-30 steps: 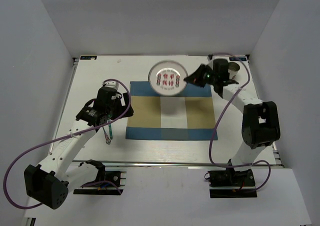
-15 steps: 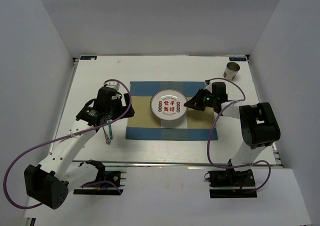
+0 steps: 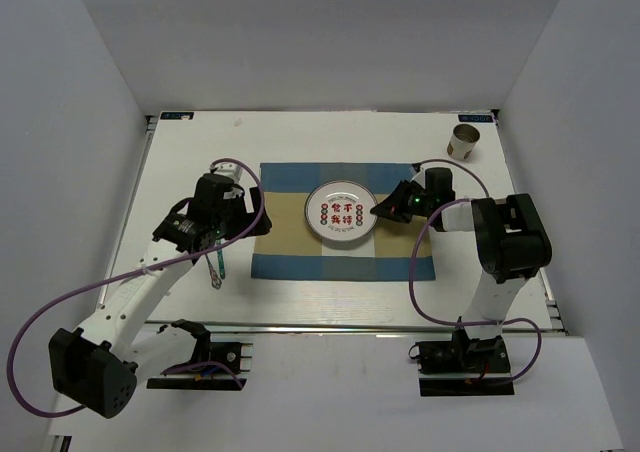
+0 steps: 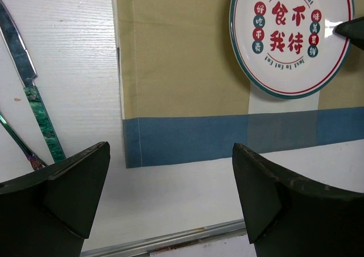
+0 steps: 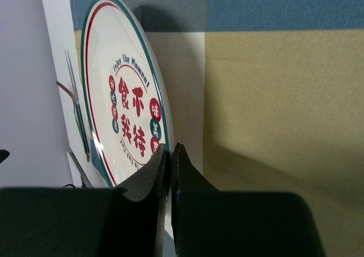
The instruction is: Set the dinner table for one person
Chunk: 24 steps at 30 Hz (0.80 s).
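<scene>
A white plate (image 3: 340, 212) with a green rim and red characters lies on the blue-and-tan placemat (image 3: 290, 222) in the middle of the white dinner table (image 3: 190, 152). My right gripper (image 3: 382, 210) is shut on the plate's right rim; the right wrist view shows its jaws pinched on the rim (image 5: 170, 154) of the plate (image 5: 125, 115). My left gripper (image 3: 215, 240) is open and empty over the table left of the placemat, beside a knife (image 4: 28, 95) with a green handle. The plate also shows in the left wrist view (image 4: 290, 35).
A metal cup (image 3: 463, 142) stands at the back right corner. Cutlery (image 3: 215, 267) lies on the table left of the placemat. The metal rail (image 3: 340, 327) runs along the front edge, and grey walls close in three sides.
My right gripper carried the plate from the back of the table down onto the middle of the placemat and lowered it flat. The left arm has not moved.
</scene>
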Each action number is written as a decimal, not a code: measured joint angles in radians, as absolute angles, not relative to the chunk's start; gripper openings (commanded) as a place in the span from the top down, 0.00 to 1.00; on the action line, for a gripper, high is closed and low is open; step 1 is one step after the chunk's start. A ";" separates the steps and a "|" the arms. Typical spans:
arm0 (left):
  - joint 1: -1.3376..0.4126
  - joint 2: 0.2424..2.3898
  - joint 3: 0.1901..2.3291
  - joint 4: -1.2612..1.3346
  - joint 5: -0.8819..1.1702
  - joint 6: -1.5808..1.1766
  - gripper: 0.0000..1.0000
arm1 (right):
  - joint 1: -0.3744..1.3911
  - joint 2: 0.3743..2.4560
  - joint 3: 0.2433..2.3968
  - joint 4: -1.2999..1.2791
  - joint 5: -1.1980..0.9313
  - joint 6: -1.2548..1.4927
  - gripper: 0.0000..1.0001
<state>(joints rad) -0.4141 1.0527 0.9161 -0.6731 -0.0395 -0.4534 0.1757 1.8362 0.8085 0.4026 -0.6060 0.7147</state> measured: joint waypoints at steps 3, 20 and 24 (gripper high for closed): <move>-0.414 1.053 0.910 -0.672 -0.034 -0.452 0.02 | 0.170 1.842 0.809 0.421 -0.610 0.709 1.00; -0.414 1.053 0.909 -0.672 -0.015 -0.449 0.02 | 0.162 1.792 0.809 0.359 -0.578 0.661 0.17; -0.414 1.053 0.909 -0.672 -0.015 -0.449 0.02 | 0.157 1.683 0.843 0.211 -0.438 0.627 0.11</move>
<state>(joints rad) -0.4141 1.0531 0.9092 -0.6716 -0.0154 -0.4488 0.1570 1.6829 0.8429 0.2111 -0.4377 0.6270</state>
